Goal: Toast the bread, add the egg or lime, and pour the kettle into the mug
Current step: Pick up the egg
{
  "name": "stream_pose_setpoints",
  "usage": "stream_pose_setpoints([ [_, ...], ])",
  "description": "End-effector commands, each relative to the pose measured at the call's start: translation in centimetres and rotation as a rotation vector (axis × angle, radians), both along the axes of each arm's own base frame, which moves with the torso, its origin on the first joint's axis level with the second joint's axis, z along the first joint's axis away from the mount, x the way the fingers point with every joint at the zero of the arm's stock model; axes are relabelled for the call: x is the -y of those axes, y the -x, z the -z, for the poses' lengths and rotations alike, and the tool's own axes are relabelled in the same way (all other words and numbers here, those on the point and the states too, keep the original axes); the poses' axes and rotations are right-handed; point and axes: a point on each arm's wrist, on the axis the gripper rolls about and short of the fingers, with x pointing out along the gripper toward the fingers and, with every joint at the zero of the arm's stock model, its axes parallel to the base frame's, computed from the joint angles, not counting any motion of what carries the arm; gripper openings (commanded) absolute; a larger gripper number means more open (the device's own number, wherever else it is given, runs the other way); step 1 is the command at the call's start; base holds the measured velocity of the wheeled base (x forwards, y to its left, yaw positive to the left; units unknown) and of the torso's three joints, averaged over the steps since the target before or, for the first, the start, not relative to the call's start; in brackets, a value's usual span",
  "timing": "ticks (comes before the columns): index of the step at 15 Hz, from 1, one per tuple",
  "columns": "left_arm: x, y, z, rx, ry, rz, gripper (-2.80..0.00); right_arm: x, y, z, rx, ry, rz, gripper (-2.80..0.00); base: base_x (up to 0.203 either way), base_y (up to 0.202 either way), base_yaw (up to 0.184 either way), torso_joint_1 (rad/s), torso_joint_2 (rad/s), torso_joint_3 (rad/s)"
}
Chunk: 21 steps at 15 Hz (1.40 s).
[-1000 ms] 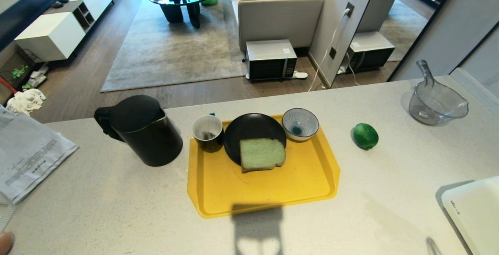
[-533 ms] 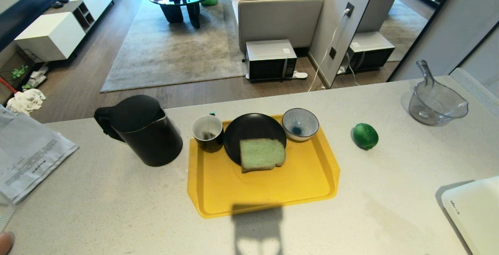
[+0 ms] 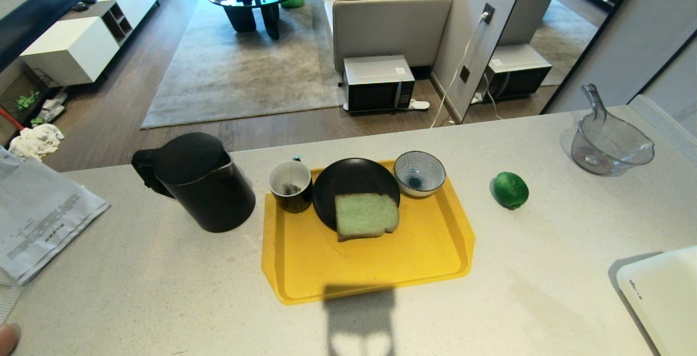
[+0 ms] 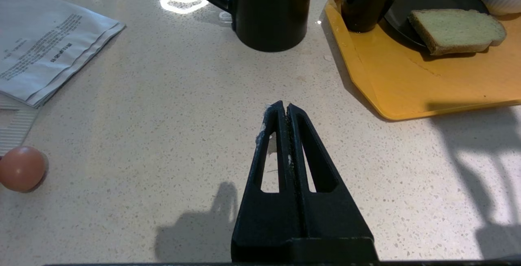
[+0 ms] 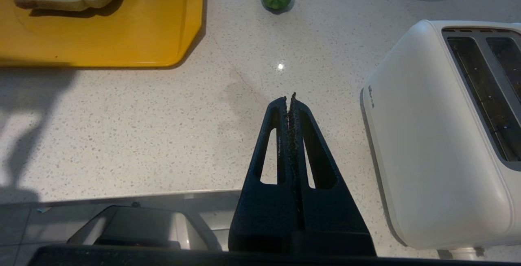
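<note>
The pale green bread [image 3: 366, 215] lies half on a black plate [image 3: 348, 179] on the yellow tray [image 3: 381, 269]. The black mug [image 3: 291, 184] stands at the tray's back left corner, and the tall black kettle [image 3: 201, 182] stands left of the tray. Right of the tray, the lime [image 3: 511, 190] rests on the counter. A pinkish-brown egg [image 4: 21, 168] lies near the counter's front left edge. Neither arm shows in the head view. My left gripper [image 4: 285, 106] hangs shut and empty over bare counter in front of the kettle. My right gripper [image 5: 289, 98] is shut and empty beside the toaster [image 5: 443, 136].
A blue-and-white striped bowl [image 3: 419, 173] sits on the tray's back right corner. A clear glass jug [image 3: 610, 146] stands at the far right of the counter. Printed papers [image 3: 38, 220] lie at the left. The white toaster [image 3: 661, 290] fills the front right corner.
A dark tip of the right gripper at the head view's bottom right edge has dropped out of that view. Everything on the counter has stayed put.
</note>
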Motion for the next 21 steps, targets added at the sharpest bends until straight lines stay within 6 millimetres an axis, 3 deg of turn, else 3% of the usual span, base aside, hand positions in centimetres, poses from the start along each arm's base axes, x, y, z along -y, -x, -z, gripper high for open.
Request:
stream_pose_setpoints([
  [1,0.00,-0.12,0.47,-0.014,0.001,0.000,-2.80,0.01,-0.03,0.02,-0.003,-0.012,0.005,-2.80,0.000,0.000,0.000,0.000,0.00,0.000],
  [21,0.00,-0.12,0.46,-0.014,0.001,-0.001,-2.80,-0.01,-0.03,0.03,-0.005,-0.010,-0.006,-2.80,0.000,0.000,0.000,0.000,0.00,0.000],
])
